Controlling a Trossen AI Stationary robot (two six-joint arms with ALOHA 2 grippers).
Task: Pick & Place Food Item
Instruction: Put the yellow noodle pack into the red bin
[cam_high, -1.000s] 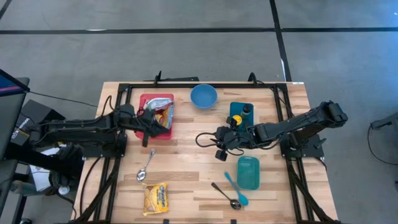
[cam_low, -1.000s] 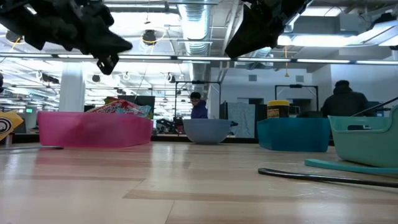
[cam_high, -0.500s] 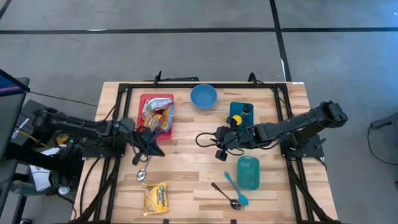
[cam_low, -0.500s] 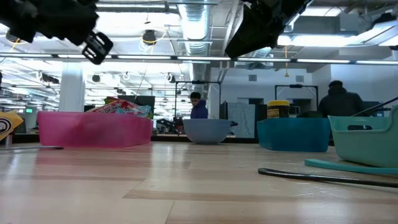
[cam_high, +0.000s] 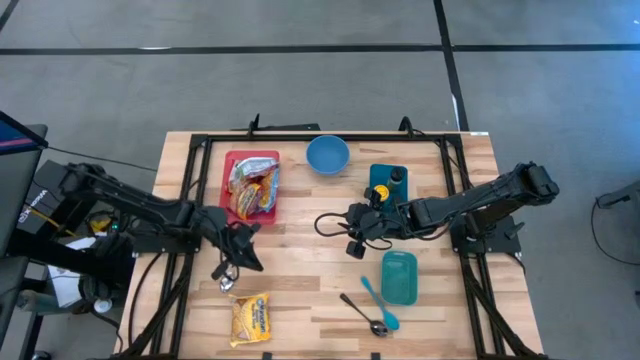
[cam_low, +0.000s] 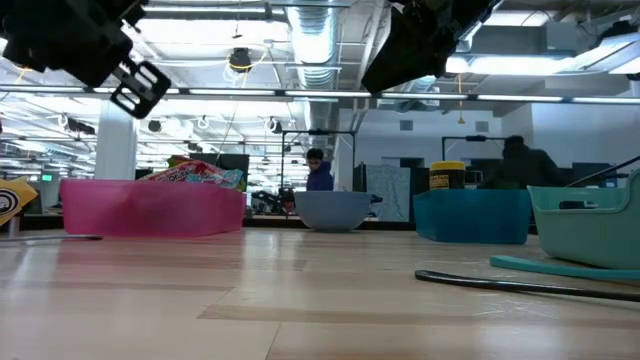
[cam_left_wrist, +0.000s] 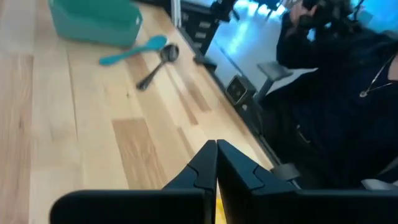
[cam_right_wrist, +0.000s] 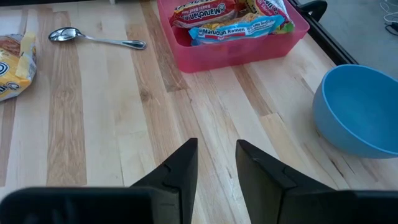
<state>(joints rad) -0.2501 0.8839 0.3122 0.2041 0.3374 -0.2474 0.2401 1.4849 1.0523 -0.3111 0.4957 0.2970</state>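
A yellow noodle packet (cam_high: 250, 319) lies flat on the wood near the table's near edge; it also shows in the right wrist view (cam_right_wrist: 12, 56). A red tray (cam_high: 232, 160) at the far left holds several more packets (cam_right_wrist: 236, 25). My left gripper (cam_high: 246, 260) hovers shut above the table, between the red tray and the yellow packet, its fingertips closed together (cam_left_wrist: 216, 154) with nothing between them. My right gripper (cam_high: 355, 243) hangs still over the table's middle, fingers a little apart (cam_right_wrist: 216, 152) and empty.
A metal spoon (cam_high: 226, 282) lies just beside my left gripper. A blue bowl (cam_high: 327, 155) and a teal tray with a bottle (cam_high: 388, 180) stand at the far side. A teal box (cam_high: 398, 277), a teal spoon and a metal spoon (cam_high: 366, 316) lie near right.
My left gripper has swung away from the red tray toward the table's near edge, sinking a little and turning toward the yellow packet; it has stayed shut. The packets rest in the tray.
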